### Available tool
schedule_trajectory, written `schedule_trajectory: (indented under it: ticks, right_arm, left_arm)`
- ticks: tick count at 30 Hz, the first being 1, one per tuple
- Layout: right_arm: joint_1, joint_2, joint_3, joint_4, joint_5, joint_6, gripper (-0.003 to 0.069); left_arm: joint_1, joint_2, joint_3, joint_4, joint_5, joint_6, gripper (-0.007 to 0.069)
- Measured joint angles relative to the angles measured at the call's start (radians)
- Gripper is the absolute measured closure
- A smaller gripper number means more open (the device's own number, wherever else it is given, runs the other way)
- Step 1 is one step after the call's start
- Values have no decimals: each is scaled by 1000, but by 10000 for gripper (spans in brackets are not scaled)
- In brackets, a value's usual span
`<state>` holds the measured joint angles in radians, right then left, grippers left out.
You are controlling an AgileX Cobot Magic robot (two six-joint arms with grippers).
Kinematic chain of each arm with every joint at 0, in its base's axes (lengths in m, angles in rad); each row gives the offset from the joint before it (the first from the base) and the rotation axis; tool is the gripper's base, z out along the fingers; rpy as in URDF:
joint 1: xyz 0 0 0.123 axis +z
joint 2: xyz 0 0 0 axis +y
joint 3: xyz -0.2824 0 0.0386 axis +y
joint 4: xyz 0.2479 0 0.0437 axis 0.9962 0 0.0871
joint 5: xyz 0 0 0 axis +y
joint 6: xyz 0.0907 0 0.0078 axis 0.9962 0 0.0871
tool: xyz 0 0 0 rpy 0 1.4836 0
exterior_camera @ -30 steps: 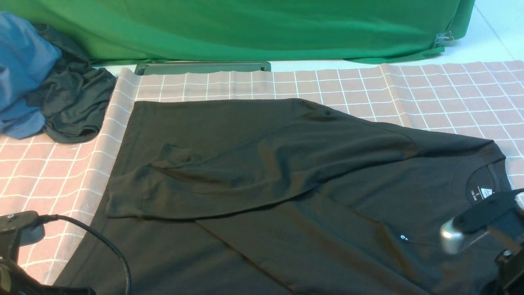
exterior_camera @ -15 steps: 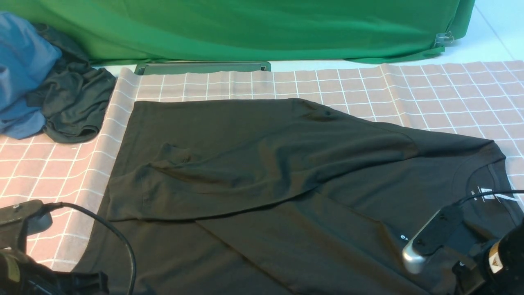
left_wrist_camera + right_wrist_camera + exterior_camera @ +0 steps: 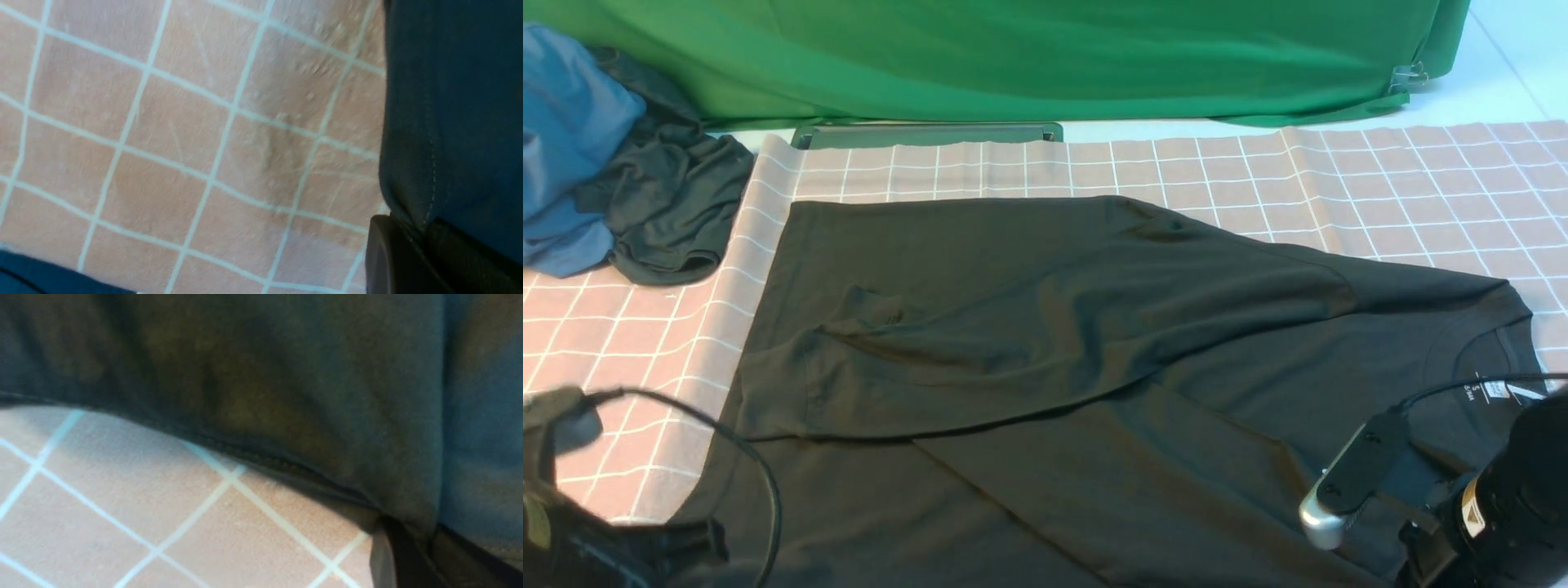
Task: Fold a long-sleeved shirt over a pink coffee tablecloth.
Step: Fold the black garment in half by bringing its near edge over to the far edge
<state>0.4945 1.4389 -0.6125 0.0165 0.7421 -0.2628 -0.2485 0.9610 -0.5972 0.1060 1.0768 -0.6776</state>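
Lying crosswise, long-sleeved shirt (image 3: 1045, 327), collar (image 3: 1494, 347) pointing right, left gripper (image 3: 421, 230) and right gripper (image 3: 412, 535) both pinching it

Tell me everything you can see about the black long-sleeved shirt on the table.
The long-sleeved shirt is a black, soft-looking knit. It lies mostly flat on the pink coffee tablecloth, with its crew neck toward the robot's right and a white neck label showing inside. One sleeve is folded across the body, its cuff toward the left. On the near side, the left gripper and the right gripper are each shut on a stitched edge of the fabric.
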Motion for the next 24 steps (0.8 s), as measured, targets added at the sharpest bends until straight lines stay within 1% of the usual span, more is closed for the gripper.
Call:
schedule_trajectory:
  ticks: [5,9,11,15,16,17,21,24]
  right_arm:
    - [0,-19,-65,-10,83,0,604]
    - [-23,-22,-115,-17,106,0,604]
    - [-55,-22,-150,-17,120,0,604]
    - [-151,-19,-254,-17,128,-4,604]
    - [-156,-17,-260,-17,128,-4,604]
    - [-192,-5,-311,-17,132,-9,606]
    - [-256,67,-431,-3,143,-30,606]
    - [-283,171,-520,5,146,-30,606]
  left_arm:
    - [7,43,-77,4,1,-2,594]
    - [70,120,-162,-7,-4,9,594]
    - [114,163,-208,-28,-13,39,594]
    - [224,284,-341,-112,-31,136,594]
    - [229,290,-348,-115,-33,143,594]
    - [259,334,-394,-138,-42,167,594]
    - [311,452,-512,-181,-54,209,594]
    - [322,559,-595,-194,-55,219,594]
